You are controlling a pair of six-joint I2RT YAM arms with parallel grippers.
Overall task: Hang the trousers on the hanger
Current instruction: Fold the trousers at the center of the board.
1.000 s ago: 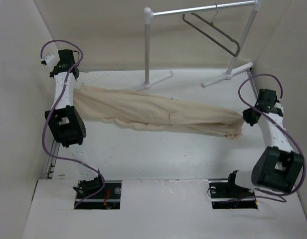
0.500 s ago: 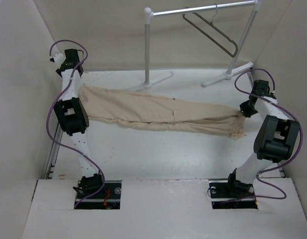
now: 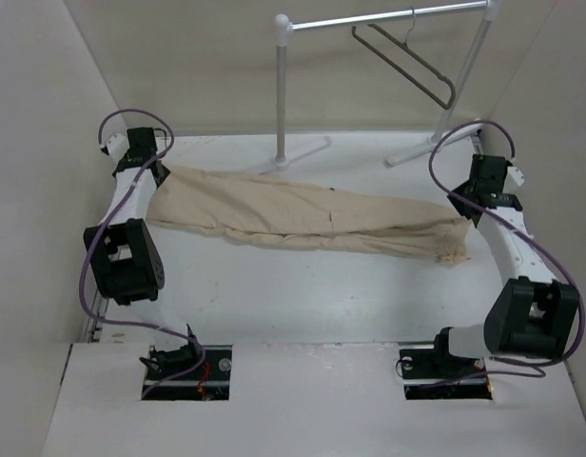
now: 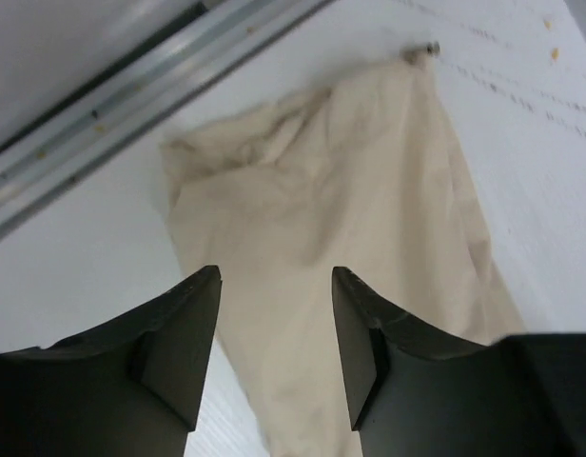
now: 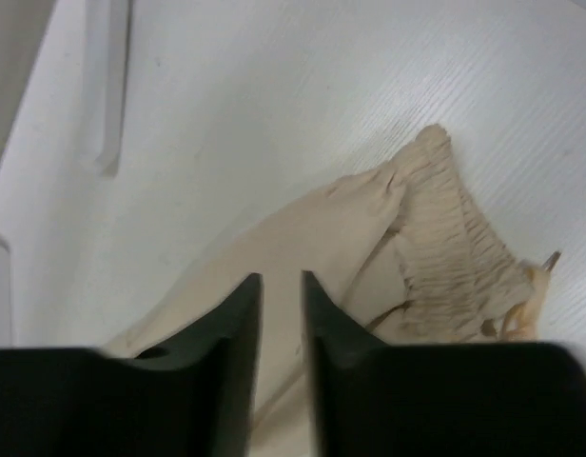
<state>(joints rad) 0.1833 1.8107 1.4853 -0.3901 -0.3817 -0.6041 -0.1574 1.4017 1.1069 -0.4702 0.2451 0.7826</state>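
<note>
Currently listed: one pair of beige trousers (image 3: 302,214), lying flat on the white bench (image 3: 302,295) and running across the middle of the overhead frame, the wider end at centre left and the narrow, bunched end at centre right. One dark hanger (image 3: 407,59), hooked on the white garment rail (image 3: 369,19) in the upper right of the overhead frame, hanging at a slant and well apart from the cloth. The rail's feet rest on the far part of the bench. Left fingers (image 4: 179,333): spread wide over the wider end of the trousers, cloth visible through the gap, nothing gripped. A small dark button (image 4: 428,49) sits at the upper corner of the cloth in the left wrist frame, and a metal track (image 4: 131,105) crosses that frame's upper left. Right fingers (image 5: 226,343): drawn close with only a narrow slit between them, poised over the gathered, elasticated end of the trousers. No fold is pinched there. A short cord end lies at the right edge of that gathered hem.
</note>
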